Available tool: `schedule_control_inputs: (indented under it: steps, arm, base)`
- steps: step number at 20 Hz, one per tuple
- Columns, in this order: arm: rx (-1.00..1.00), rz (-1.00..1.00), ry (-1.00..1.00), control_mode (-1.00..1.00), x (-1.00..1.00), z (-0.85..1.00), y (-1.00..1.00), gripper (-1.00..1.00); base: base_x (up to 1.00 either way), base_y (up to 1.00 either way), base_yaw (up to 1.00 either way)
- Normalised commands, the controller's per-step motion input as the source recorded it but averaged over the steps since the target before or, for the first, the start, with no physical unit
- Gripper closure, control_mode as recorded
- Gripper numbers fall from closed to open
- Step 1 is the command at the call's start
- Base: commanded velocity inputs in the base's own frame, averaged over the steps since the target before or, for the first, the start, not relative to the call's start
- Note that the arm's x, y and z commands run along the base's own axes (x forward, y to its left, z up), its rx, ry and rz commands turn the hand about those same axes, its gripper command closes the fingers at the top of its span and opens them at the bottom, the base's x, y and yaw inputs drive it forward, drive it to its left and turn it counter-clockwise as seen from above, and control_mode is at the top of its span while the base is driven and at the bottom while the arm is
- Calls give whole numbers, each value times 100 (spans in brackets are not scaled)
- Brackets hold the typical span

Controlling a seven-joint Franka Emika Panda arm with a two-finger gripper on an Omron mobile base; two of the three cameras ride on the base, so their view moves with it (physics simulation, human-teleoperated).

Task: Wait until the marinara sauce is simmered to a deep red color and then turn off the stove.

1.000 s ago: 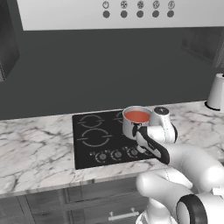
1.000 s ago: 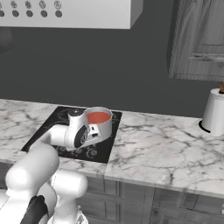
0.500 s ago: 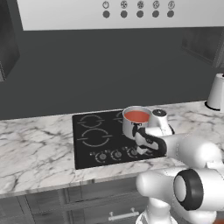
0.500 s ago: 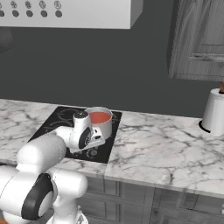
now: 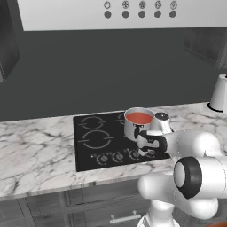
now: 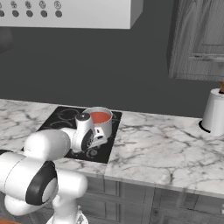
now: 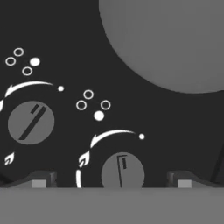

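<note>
Your claw [image 7: 111,183] spread wide at bottom centre, straddling a grey knob [image 7: 122,173], second knob [image 7: 31,122] left, steel pot [image 5: 138,125] of orange-red sauce [image 5: 139,118] mid-frame on the stove [image 5: 95,141], marble counter [image 6: 175,153].

Glossy black glass stove [image 5: 95,139], marble counter [image 5: 35,148]

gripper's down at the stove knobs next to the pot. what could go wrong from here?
1. Wrong knob: the hand view shows two knobs close together. The gripper straddles the near knob, but drifting toward the left knob would miss the pot's burner.
2. Pot bump: the steel pot of marinara sauce sits right behind the wrist on the stove; a wide twist could nudge it.
</note>
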Motion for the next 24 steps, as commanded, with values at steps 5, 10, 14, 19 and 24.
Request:
schedule_control_inputs:
  steps: [5,10,14,19,24]
  arm:
    - [-3,0,-9,-100,-9,-25,0,-100]
    - [-3,0,-2,-100,-43,-36,0,-100]
    - [0,0,0,-100,-4,-3,0,-100]
    - [0,0,0,-100,-3,-7,0,-100]
    - [-1,0,-1,-100,0,-32,0,-100]
  base:
    - [0,0,0]
    - [0,0,0]
    - [0,0,0]
    - [0,0,0]
    - [0,0,0]
